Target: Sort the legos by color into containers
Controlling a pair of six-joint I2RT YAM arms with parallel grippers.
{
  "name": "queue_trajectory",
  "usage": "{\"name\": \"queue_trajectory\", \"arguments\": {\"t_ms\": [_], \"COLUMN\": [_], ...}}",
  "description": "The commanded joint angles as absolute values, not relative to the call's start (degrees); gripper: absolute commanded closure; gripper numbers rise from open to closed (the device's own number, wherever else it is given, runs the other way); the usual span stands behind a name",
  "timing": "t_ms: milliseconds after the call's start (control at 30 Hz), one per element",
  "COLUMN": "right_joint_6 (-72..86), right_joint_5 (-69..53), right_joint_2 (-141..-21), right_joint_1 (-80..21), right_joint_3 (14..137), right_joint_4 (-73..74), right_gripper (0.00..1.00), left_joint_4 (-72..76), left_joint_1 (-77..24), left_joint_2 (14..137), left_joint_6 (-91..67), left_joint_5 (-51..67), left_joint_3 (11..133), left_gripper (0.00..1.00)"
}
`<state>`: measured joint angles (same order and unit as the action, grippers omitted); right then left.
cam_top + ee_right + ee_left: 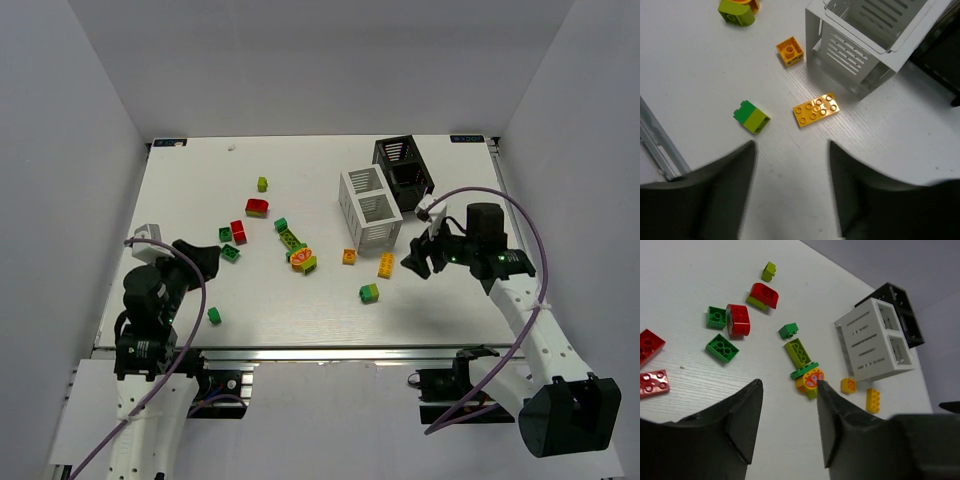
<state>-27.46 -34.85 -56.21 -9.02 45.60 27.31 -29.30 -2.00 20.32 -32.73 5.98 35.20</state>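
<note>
Legos lie scattered across the white table: a red curved one [257,207], green ones [231,252], a lime bar with a flower piece [302,260], and a small green one [214,316]. My left gripper [203,257] hovers open and empty at the left; its wrist view shows the flower piece [812,378] just beyond the gripper [789,382]. My right gripper [420,262] is open and empty, with its jaws [791,143] just short of an orange plate [816,110], a green-lime brick [751,117] and a small orange brick [789,50]. The white container [380,232] and black container [412,185] stand at the back right.
A metal rail [300,352] runs along the table's front edge. Grey walls close in the sides and back. A small white camera mount sits on the left arm's wrist. Two flat red plates [652,382] lie at the left in the left wrist view.
</note>
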Motion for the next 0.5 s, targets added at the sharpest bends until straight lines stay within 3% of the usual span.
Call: {"name": "queue_trajectory", "arguments": {"t_ms": [0,100,167,200,333,400,467], "right_joint_6": [-22.2,-19.8,-18.7,-18.2,-17.8,-17.8,-16.8], "right_joint_5": [-32.8,-31.1,-30.3,-28.8,-27.3,-26.7,-25.8], "right_joint_2": [-55.1,-54.8,-54.8,-54.8,-56.1,-57.2,-57.7], "right_joint_1": [-10.5,-11.3,-11.7,-11.9,-11.9,-12.0,-12.0], "right_joint_3": [45.0,43.6,42.5,42.3,41.4,40.6,40.4], "right_joint_4": [28.1,28.2,27.8,27.4,26.3,25.7,24.5], "right_gripper": [0.43,0.61,0.52,0.34,0.18,0.11,0.11], "left_joint_4": [-28.1,-27.3,-26.3,-26.1,-25.1,-24.3,-23.2], "left_joint_1": [-2.0,-1.9,-1.9,-2.0,-2.0,-2.0,-2.0], "left_joint_2": [20.7,22.1,23.1,23.5,24.8,25.0,25.0], "left_joint_6": [-33.7,-34.3,-34.4,-34.7,-35.9,-36.7,-37.2], "left_joint_5": [8.3,9.1,10.5,10.6,10.8,11.4,11.8], "left_joint_3": [34.3,33.9,33.5,33.3,32.5,31.7,30.9], "left_gripper": [0.47,0.79,0.8,0.71,0.3,0.24,0.2]}}
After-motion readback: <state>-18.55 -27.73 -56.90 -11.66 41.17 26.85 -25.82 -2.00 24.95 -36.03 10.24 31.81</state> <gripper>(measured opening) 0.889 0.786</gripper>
